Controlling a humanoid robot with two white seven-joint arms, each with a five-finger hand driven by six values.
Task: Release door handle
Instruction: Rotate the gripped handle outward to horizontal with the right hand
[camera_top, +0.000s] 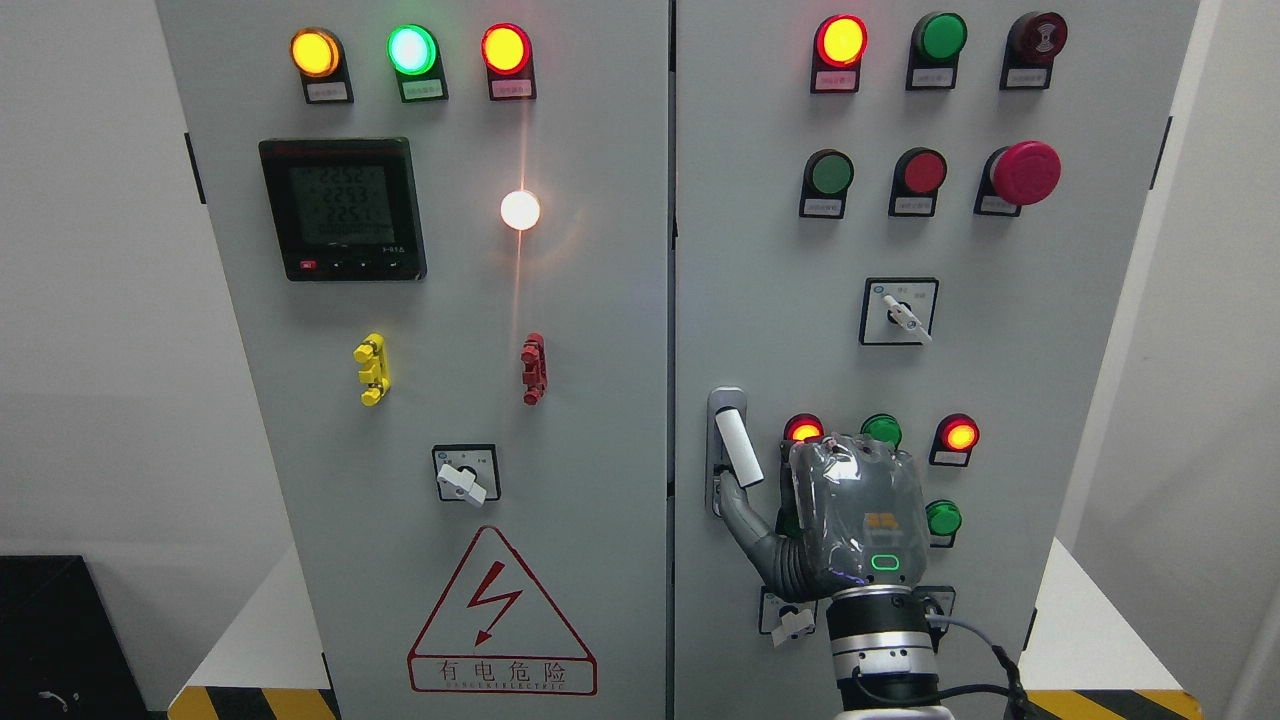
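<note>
Robot hand (850, 515), the right one, rises from the bottom edge against the right door (1050, 330) of the cabinet. You see its back, palm toward the panel. One grey digit reaches up and left, its tip touching the lower end of the handle (737, 445). The other fingers sit behind the palm; you cannot tell how they lie. Call the grip unclear: at most a one-finger hook, not a full grasp.

Handle: white lever on a grey plate, at the left edge of the right door beside the centre seam, tilted slightly, lower end to the right. Both doors look shut and flush.

Step in hand, by judgement: hooking the lever, digit still on it. Next move calls for pushing the lever's lower end further right with that digit. Mind the lit lamps (960, 435) just beside the hand. Left arm not seen.
</note>
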